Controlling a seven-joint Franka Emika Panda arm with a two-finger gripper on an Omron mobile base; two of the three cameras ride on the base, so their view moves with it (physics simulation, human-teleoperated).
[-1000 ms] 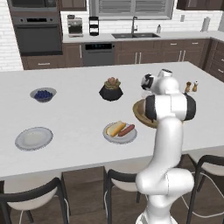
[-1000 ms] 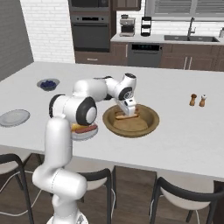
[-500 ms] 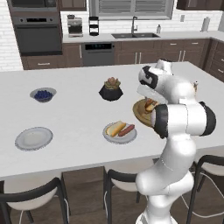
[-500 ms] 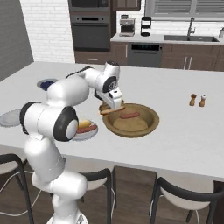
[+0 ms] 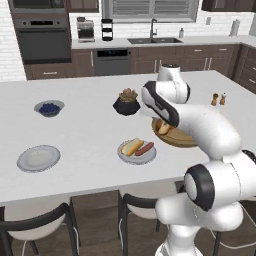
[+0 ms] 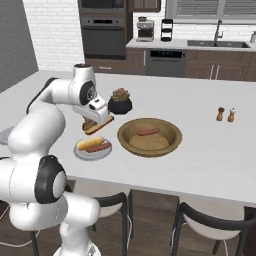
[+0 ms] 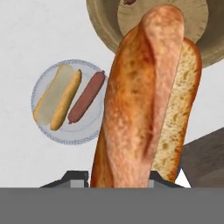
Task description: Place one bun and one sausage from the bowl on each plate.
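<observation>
One bun (image 6: 98, 123) clamped in gripper (image 6: 97, 120), one sausage (image 6: 148, 132) in bowl (image 6: 172, 140), two plates (image 5: 38, 158), one filled (image 5: 137, 150).

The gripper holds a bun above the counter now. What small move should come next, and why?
Probably carry the bun further past the filled plate toward the empty plate. The gripper is shut on the bun beside the wooden bowl, the near plate already has a bun and a sausage, and one sausage waits in the bowl.
</observation>
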